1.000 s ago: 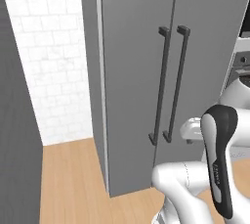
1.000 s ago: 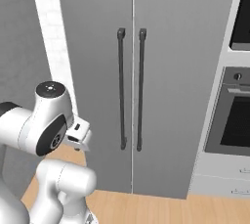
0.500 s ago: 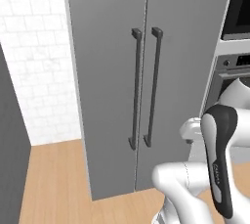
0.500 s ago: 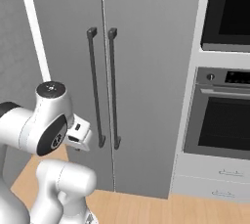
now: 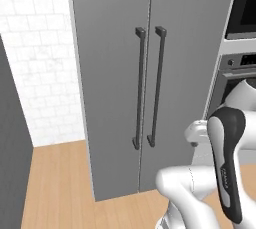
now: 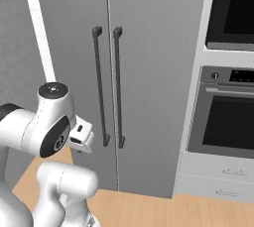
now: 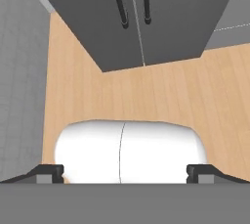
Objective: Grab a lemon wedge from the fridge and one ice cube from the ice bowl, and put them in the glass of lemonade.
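The fridge (image 5: 110, 73) stands right ahead as a tall matte grey cabinet, both doors closed. Two dark vertical bar handles (image 5: 139, 88) run side by side at the door seam. From the other side, the fridge (image 6: 149, 72) and its handles (image 6: 117, 87) look the same. My gripper (image 7: 125, 171) points down at the wood floor in front of the fridge (image 7: 166, 17), well short of the doors. Its fingertips (image 7: 46, 171) stand wide apart, open, with nothing between them. The lemon wedge, ice cube, ice bowl and glass of lemonade are out of view.
A black built-in oven (image 6: 228, 122) and microwave column (image 5: 240, 13) stand right of the fridge, with white drawers (image 6: 223, 181) below. A white tiled wall (image 5: 40, 63) and a grey panel (image 5: 10, 148) lie to the left. Wood floor (image 7: 146, 96) runs up to the fridge.
The whole picture has slid left, so the camera moved with the base: the fridge handles sit further left and more of the oven column shows. The arm keeps its pose.
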